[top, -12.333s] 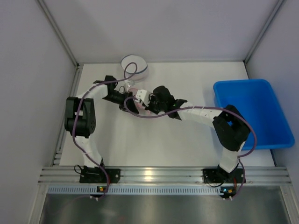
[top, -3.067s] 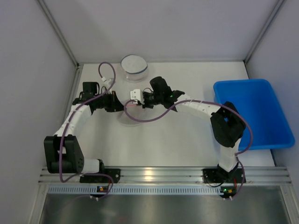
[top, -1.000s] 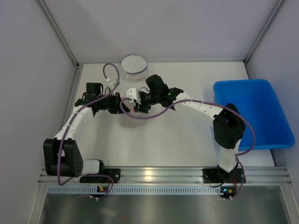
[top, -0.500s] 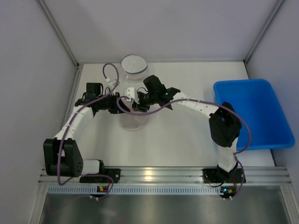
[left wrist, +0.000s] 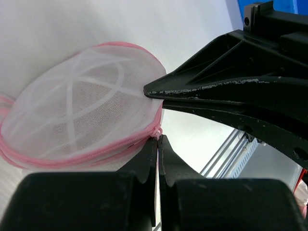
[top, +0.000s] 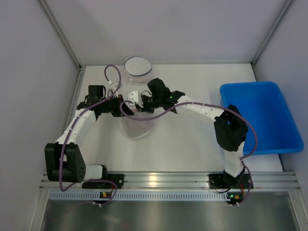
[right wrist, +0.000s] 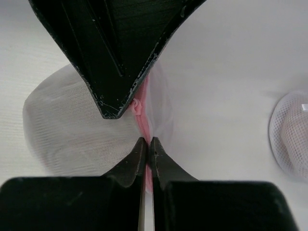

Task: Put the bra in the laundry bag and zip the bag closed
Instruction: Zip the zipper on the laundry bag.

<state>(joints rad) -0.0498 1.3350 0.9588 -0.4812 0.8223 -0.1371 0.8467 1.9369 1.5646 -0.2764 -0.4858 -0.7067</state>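
Presently the left gripper [left wrist: 157, 140] is pinched tight on the pink zip edge of the laundry bag [left wrist: 82, 113], the mesh bulging just beyond its tips. The right gripper [right wrist: 147, 142] clamps the same edge, tip to tip with it. The bra cannot be made out through the mesh; zip position unclear.

Blue bin [top: 265, 111] on white table [top: 192, 144]

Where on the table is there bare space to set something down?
Bare table: the near side of the laundry bag, and the far edge between the round mesh pouch and blue bin. Crowded where left gripper and right gripper pinch the bag.
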